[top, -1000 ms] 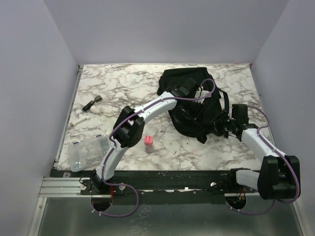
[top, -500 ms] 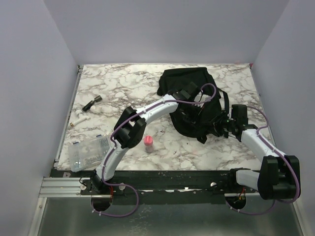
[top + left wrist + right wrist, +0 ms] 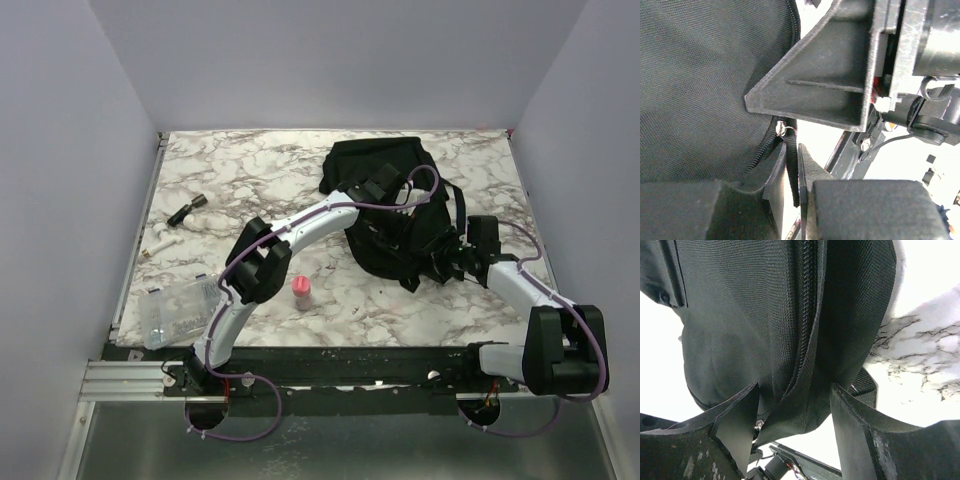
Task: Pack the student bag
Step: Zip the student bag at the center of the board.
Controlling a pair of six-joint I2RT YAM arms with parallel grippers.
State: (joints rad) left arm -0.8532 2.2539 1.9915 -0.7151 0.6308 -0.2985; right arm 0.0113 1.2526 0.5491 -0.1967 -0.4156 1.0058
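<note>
The black student bag [image 3: 385, 165] lies at the back right of the marble table. My left gripper [image 3: 405, 215] is over the middle of the bag. In the left wrist view the left gripper [image 3: 792, 175] is shut on the black zip pull strap [image 3: 790, 160], which hangs from the metal slider [image 3: 782, 129] at the edge of the bag's fabric [image 3: 700, 90]. My right gripper [image 3: 440, 258] is at the bag's near right edge. In the right wrist view the right gripper [image 3: 795, 410] is open, its jaws straddling a hanging fold of the bag [image 3: 740, 315] beside the zip [image 3: 807, 315].
A small pink-capped bottle [image 3: 300, 292] stands near the table's middle front. A clear plastic box [image 3: 180, 310] lies at the front left. A small dark object [image 3: 187, 210] and a white item [image 3: 160, 240] lie at the left edge. Grey walls enclose the table.
My right gripper has edged left, closer in against the bag. My left gripper has stayed over the bag with only a slight shift.
</note>
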